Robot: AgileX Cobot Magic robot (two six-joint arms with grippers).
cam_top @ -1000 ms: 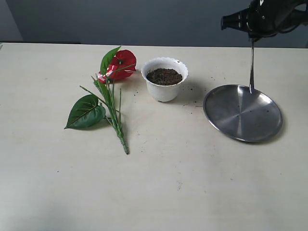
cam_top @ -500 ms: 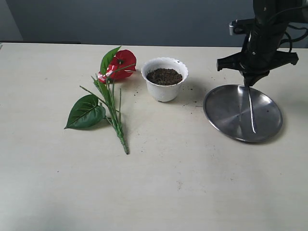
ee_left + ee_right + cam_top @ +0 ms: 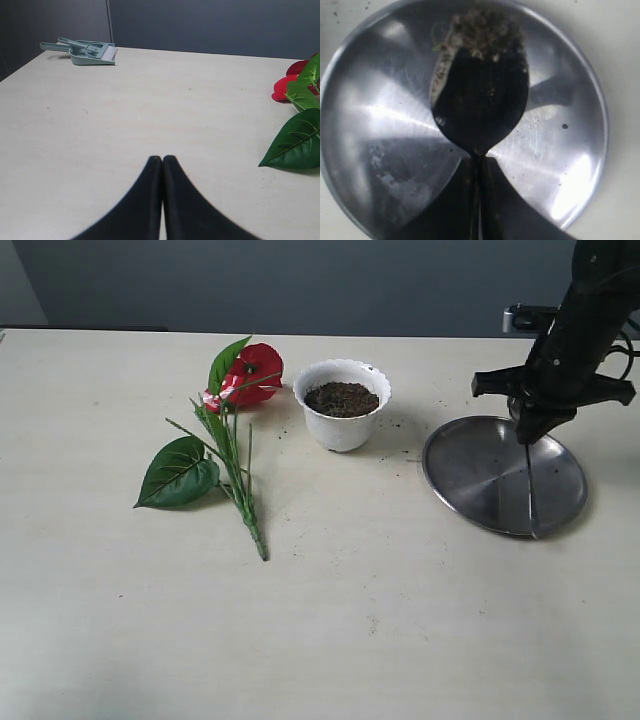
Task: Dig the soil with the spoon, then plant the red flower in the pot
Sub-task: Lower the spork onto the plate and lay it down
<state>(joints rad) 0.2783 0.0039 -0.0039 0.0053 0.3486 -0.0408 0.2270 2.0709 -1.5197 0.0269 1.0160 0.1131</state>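
At the frame's right, the right pincer (image 3: 528, 435) grips the spoon (image 3: 531, 490) over a steel plate (image 3: 465, 475). The left pincer (image 3: 162, 167) is closed and empty. The pot (image 3: 340, 432) of soil (image 3: 341, 398) stands upper centre, with the red flower (image 3: 250, 373) lying just left of it.

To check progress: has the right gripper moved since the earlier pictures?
Yes. The right gripper has come down towards the steel plate, which stayed put, and holds the spoon over it.

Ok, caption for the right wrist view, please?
Right pincer holds the spoon over the steel plate, soil crumbs at its tip.
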